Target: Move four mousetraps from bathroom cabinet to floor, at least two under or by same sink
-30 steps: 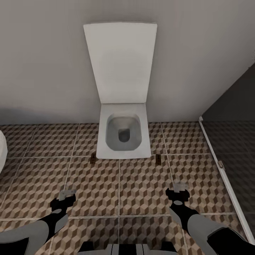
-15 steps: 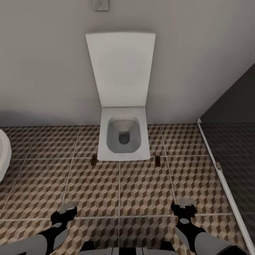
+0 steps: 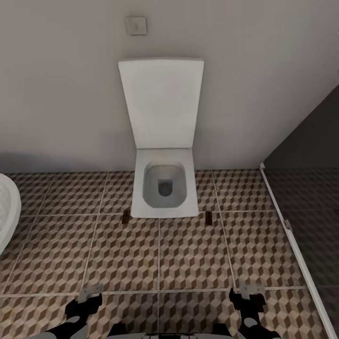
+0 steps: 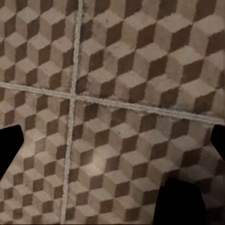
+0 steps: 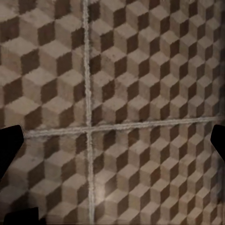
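Observation:
Two small brown mousetraps lie flat on the cube-patterned bathroom floor (image 3: 188,254), one (image 3: 125,217) at the toilet base's left front corner and one (image 3: 208,217) at its right front corner. My left gripper (image 3: 89,294) hangs low over the tiles near the picture's bottom edge, well short of the traps. My right gripper (image 3: 251,292) is level with it on the other side. Both wrist views look down at bare patterned tiles, the left gripper (image 4: 112,145) and right gripper (image 5: 112,140) open with nothing between the fingers. The cabinet is out of view, and the sink's edge shows at the left.
A white toilet (image 3: 164,188) with its lid raised stands against the grey wall, a flush plate (image 3: 135,25) above it. A dark shower floor (image 3: 310,221) behind a white threshold lies at the right. A white rounded sink's edge (image 3: 7,212) shows at the left.
The whole picture has shifted: the toilet looks smaller and farther, and the flush plate has come into view. Both grippers now sit lower in the picture. The two traps have not moved.

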You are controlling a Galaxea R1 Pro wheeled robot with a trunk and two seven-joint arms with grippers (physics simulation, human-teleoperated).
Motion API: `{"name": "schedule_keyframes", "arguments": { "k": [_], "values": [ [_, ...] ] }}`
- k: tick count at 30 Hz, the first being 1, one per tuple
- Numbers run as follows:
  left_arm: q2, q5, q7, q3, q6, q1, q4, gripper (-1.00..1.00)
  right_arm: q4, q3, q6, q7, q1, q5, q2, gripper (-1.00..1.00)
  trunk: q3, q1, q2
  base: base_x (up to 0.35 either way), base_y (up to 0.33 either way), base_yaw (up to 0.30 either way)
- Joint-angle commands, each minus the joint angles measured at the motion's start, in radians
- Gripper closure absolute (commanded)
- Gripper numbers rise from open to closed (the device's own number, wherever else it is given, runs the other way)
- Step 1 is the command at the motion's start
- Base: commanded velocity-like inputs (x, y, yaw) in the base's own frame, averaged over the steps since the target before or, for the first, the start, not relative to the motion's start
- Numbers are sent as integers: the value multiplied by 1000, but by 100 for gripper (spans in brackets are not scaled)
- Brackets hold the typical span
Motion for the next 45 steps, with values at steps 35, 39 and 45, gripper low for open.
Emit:
{"name": "schedule_keyframes", "arguments": {
  "k": [35,39,45],
  "values": [
    [-6,0,0,0,-1,146,-53,-100,33,0,-74,84,158,94,8,-100,166,-134,245,0,0,0],
    [-6,0,0,0,-1,146,-54,-100,33,0,-74,84,159,93,8,-100,185,-150,273,0,0,0],
    [-6,0,0,0,-1,146,-55,-100,33,0,-74,84,159,93,8,-100,198,-153,280,0,0,0]
  ]
}}
